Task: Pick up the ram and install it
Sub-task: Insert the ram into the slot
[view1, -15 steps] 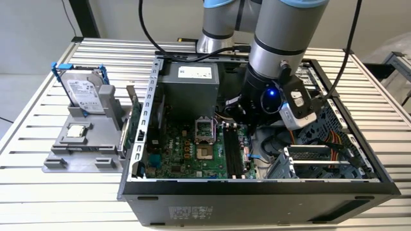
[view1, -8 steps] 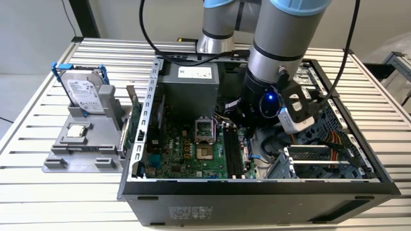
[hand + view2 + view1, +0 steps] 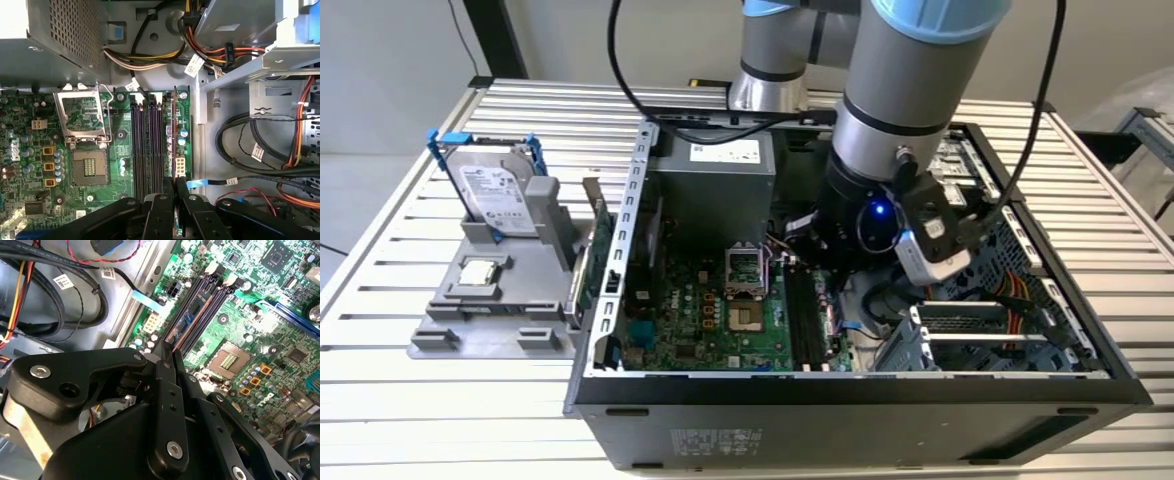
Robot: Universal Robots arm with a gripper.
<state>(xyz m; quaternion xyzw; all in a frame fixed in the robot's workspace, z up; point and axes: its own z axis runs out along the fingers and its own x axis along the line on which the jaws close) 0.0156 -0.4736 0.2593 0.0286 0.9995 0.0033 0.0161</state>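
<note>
Over the green motherboard's (image 3: pixel 90 210) black memory slots (image 3: pixel 145 145), the black pincer (image 3: pixel 174 187) pinches the thin dark-green ram stick (image 3: pixel 173 130) on edge; any misalignment risks jamming it.

This is a robotics lab or test workshop set up for computer assembly. An open computer case (image 3: pixel 854 400) lies on its side on a work table (image 3: pixel 400 400) made of ribbed metal slats, its green board (image 3: pixel 707 320) and cables exposed. A grey industrial robot arm (image 3: pixel 907 90) reaches down into the case. On the exterior view's left of the case, a grey parts holder (image 3: pixel 487 310) stands on the table, with a hard drive (image 3: pixel 494 195) upright in it and a small square chip (image 3: pixel 480 270) lying flat. Behind the case is a plain pale wall (image 3: pixel 387 50).
</note>
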